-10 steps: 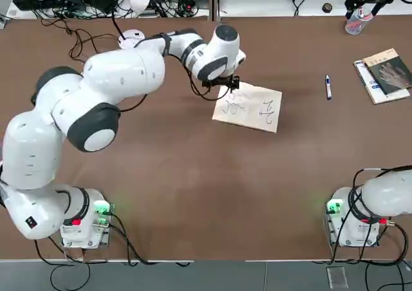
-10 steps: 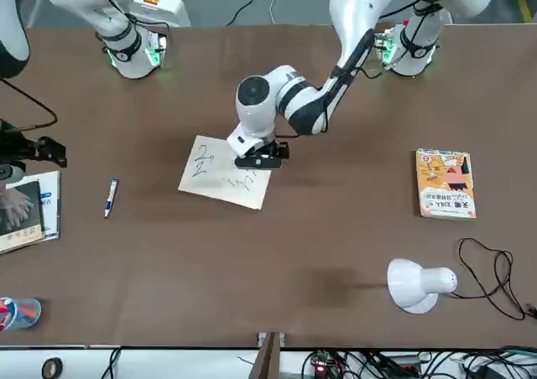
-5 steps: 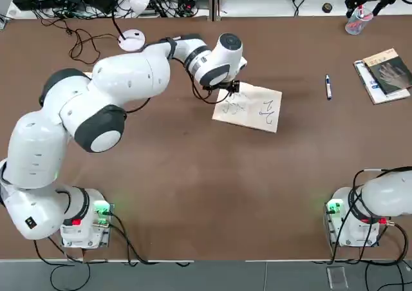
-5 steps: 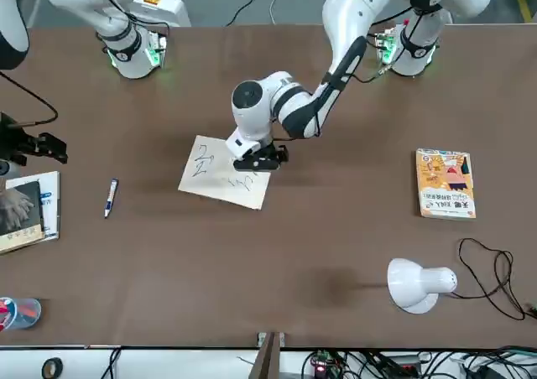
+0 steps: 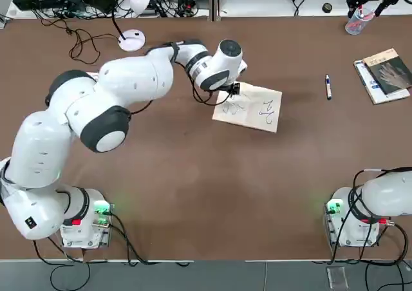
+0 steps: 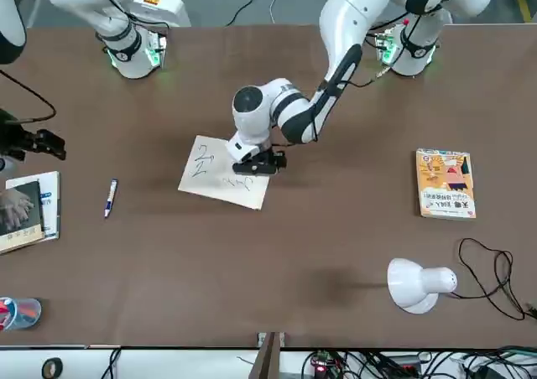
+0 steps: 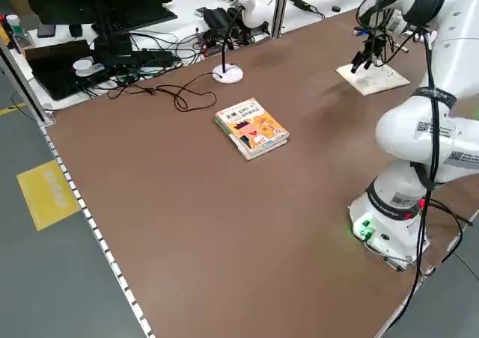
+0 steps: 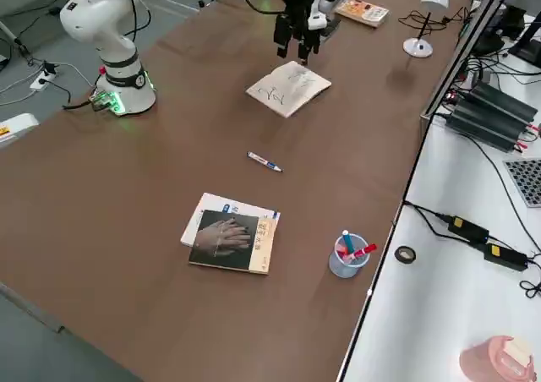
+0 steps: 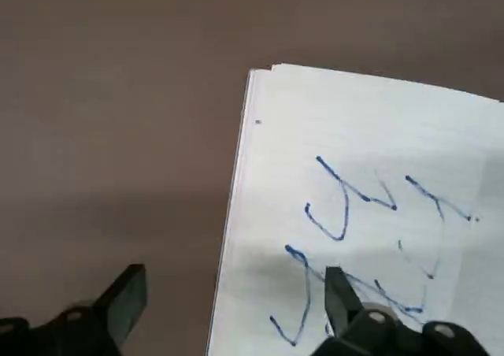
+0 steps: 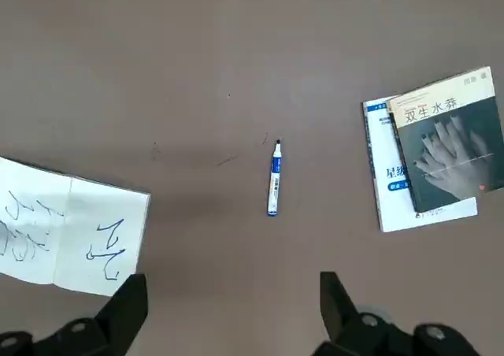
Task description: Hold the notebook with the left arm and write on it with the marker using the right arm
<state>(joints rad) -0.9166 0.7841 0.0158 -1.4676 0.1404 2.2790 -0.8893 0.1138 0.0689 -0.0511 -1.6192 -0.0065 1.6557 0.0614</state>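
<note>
The left arm's jaws (image 9: pixel 228 305) straddle the notebook's (image 9: pixel 370 206) edge, spread apart.

Both arms' jaws apart

grey-covered book (image 10: pixel 450 142) titled 双生水莽, notebook (image 10: pixel 71 230) scribbles unreadable

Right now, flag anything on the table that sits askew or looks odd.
The notebook lies skewed to the table's edges, the left tool open over its corner. The marker lies loose on the table, apart from the notebook. Nothing spilled or damaged.
</note>
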